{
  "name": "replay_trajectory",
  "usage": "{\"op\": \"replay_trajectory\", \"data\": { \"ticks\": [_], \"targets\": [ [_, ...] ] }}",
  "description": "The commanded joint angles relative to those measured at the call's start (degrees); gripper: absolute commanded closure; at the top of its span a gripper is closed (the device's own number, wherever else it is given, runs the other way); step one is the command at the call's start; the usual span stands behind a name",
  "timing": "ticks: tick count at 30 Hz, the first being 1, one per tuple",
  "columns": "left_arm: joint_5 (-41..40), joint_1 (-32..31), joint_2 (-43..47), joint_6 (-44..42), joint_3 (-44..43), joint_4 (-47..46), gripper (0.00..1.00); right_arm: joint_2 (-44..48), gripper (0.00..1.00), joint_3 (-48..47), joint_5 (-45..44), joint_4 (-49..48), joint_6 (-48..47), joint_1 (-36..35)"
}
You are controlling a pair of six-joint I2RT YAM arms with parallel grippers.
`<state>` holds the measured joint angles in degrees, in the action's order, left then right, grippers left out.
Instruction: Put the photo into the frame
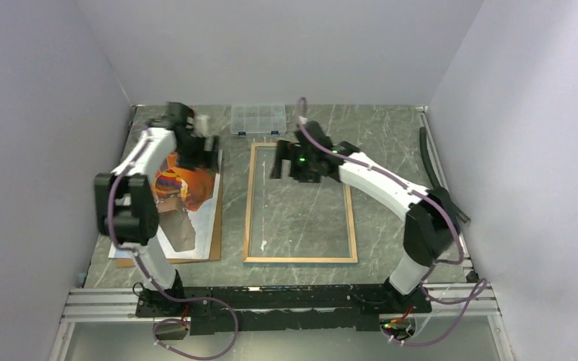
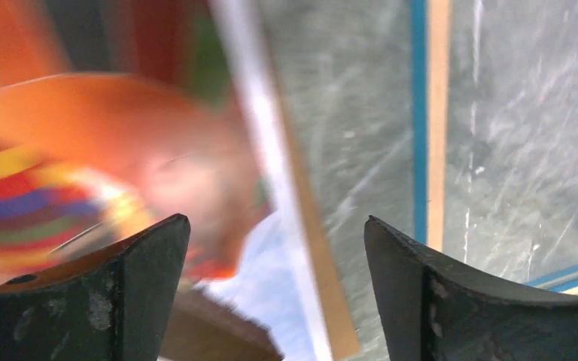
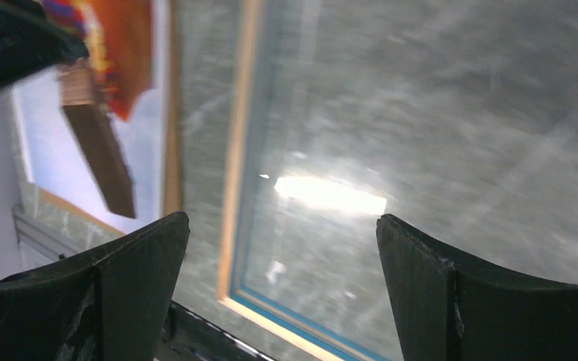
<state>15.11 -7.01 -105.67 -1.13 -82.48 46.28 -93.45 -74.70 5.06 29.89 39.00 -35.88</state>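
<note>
Top external: the photo (image 1: 196, 188) lies face up on a brown board (image 1: 217, 241), just left of the frame (image 1: 249, 203) — frame flat, wood side up. Left gripper (image 2: 277, 226) hovers over the photo's right edge, fingers apart, holding nothing. Right gripper (image 3: 282, 222) hangs over the frame — jaws spread, empty.

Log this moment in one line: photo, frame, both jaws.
orange hot-air-balloon paper photo: face up, outside frame | wood-edged rectangular frame: flat, back up, empty | left jaws: open over photo | right jaws: open over frame
</note>
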Motion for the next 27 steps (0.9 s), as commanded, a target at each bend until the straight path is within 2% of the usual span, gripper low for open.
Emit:
{"op": "replay_trajectory", "data": {
  "ticks": [1,4,7,8,10,12,14,17,20,27],
  "targets": [
    [-2.4,12.6,12.5,-8.9,-4.1,8.5,0.06,-9.3,0.0,-14.9,-4.8,1.4,-0.6,-9.6],
    [-0.9,23.9,15.3,-14.0,-4.1,12.9,0.06,-16.8,0.0,-27.4,-5.6,2.1,-0.6,-13.3],
    [0.8,34.4,15.8,-18.7,-2.1,12.6,0.07,-23.4,0.0,-35.5,1.9,-0.1,0.6,-12.8],
    [1.3,37.3,15.4,-20.4,-1.4,12.5,0.1,-24.9,0.0,-36.6,4.5,-1.5,1.8,-12.6],
    [0.4,40.8,14.2,-22.7,0.7,11.5,0.19,-28.8,0.0,-41.1,2.9,1.6,3.8,-13.2],
    [-1.2,42.9,13.2,-23.9,2.8,9.0,0.29,-35.1,0.0,-52.1,-3.0,9.9,2.6,-14.9],
    [-3.9,43.9,12.6,-24.3,5.5,4.9,0.37,-40.2,0.0,-57.7,-7.1,14.6,1.9,-16.1],
    [-8.4,43.9,11.4,-24.0,8.9,-1.9,0.45,-41.1,0.0,-55.6,-9.7,11.7,1.9,-17.2],
    [-11.1,43.9,9.1,-23.0,10.3,-6.0,0.48,-42.1,0.0,-57.2,-13.7,12.8,0.7,-18.3],
    [-14.9,43.7,2.3,-21.2,10.7,-13.3,0.56,-43.9,0.0,-54.6,-11.7,9.4,1.2,-18.5]
  ]
}}
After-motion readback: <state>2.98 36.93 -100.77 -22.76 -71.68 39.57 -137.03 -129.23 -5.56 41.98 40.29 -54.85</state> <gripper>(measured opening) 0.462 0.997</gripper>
